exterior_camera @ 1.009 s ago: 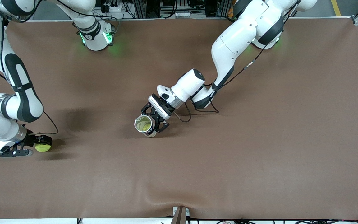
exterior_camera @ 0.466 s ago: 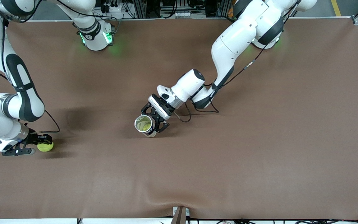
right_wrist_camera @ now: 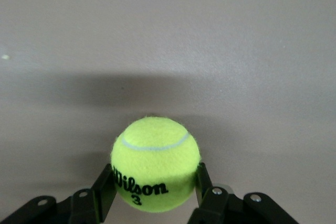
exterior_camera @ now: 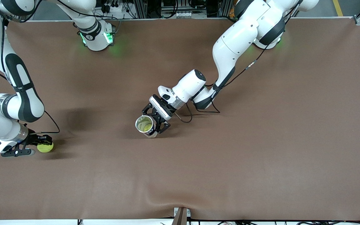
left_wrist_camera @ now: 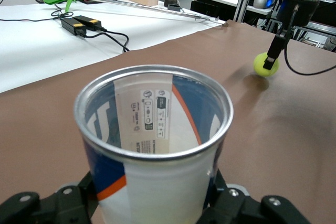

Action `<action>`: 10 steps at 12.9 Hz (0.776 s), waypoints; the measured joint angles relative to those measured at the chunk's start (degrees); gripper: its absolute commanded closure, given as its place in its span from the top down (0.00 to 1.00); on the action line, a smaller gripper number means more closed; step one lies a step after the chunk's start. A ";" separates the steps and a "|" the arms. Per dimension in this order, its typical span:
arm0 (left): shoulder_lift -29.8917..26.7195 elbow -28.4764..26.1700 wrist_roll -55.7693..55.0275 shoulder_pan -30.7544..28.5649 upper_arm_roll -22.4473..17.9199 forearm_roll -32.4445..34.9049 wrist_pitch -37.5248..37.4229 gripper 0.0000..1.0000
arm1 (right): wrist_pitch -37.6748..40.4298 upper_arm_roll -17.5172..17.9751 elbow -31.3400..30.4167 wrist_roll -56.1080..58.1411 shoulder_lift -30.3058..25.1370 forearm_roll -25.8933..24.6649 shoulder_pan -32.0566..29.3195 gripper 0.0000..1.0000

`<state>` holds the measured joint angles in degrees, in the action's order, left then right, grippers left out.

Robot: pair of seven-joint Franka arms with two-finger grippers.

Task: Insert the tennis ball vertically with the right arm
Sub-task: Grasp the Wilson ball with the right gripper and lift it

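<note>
Right hand (exterior_camera: 39, 146) is at the right arm's end of the table (exterior_camera: 261, 140), low over the brown cover, with its two fingers (right_wrist_camera: 103, 188) clamped on opposite sides of the tennis ball (exterior_camera: 45, 147). The right wrist view shows the ball seated between the black pads, yellow-green felt with a white seam and dark lettering facing the camera; whether its underside touches the cover or clears it cannot be told, though a shadow lies close beneath it. Left hand (exterior_camera: 153, 122) is at the middle of the table, well apart from the ball, closed on a can (exterior_camera: 145, 125) from the side. The can has a metal rim, a white body with blue and orange markings, and an open mouth; in the front view the mouth tips slightly toward the camera, and a yellowish reflection or lining shows inside. In the left wrist view the can (left_wrist_camera: 152, 145) fills the foreground, gripped low on its wall by the black fingers (left_wrist_camera: 231, 203), with the tennis ball (left_wrist_camera: 265, 64) and the right hand's finger visible farther off over the brown cover. The left arm waits, holding the can
</note>
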<state>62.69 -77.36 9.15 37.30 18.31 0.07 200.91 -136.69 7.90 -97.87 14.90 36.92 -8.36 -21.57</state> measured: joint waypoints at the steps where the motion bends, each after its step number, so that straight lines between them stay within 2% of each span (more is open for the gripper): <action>1: 0.05 0.00 0.00 0.00 0.00 0.00 0.00 0.80 | 2.79 0.42 0.56 -0.02 -1.40 0.07 0.41 0.00; 4: 0.14 -0.01 0.00 0.01 -0.02 0.00 0.00 0.80 | 12.91 1.20 1.59 -3.04 -7.74 2.69 3.95 0.00; 6: 0.15 -0.02 0.00 0.02 -0.02 0.00 0.00 0.80 | 19.06 1.35 1.98 -10.30 -11.92 3.75 8.26 0.00; 10: 0.17 -0.03 0.00 0.02 -0.02 0.00 0.00 0.80 | 22.95 3.23 2.01 -26.91 -16.15 5.05 16.21 0.00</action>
<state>62.86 -77.39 9.15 37.31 18.29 0.07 200.91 -113.74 11.13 -95.86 -12.01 20.77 -3.31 -5.36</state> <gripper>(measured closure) 0.194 0.352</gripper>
